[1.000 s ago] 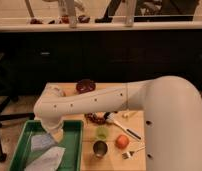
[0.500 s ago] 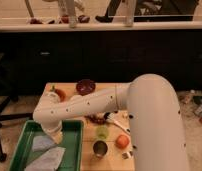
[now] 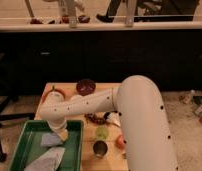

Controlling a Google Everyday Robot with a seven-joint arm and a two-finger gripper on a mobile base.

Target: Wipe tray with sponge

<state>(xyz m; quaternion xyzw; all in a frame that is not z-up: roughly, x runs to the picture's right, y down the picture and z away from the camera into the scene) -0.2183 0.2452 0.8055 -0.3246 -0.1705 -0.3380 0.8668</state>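
The gripper (image 3: 58, 134) hung at the end of the white arm (image 3: 89, 105), lowered over the back part of the green tray (image 3: 24, 145), and its wrist hid most of the fingers, so whether it gripped anything could not be told. A small yellowish piece, probably the gripper's own tip, showed just under the wrist at the tray's right side, touching or nearly touching the tray floor; which of the two could not be made out. Beside it in the tray lay a grey-blue cloth (image 3: 50, 140), and a second, larger grey cloth (image 3: 46, 159) lay toward the front. The tray sat on the left part of a wooden table (image 3: 69, 90). To the right of the tray on the table stood a green cup (image 3: 101, 132) and, nearer the front, a dark metal cup (image 3: 99, 148), with a red apple (image 3: 120, 142) partly behind the arm's big elbow. A dark red bowl (image 3: 85, 86) stood at the back of the table, and an orange thing (image 3: 53, 93) lay near the back left corner. Dark cabinets (image 3: 94, 55) ran behind the table.
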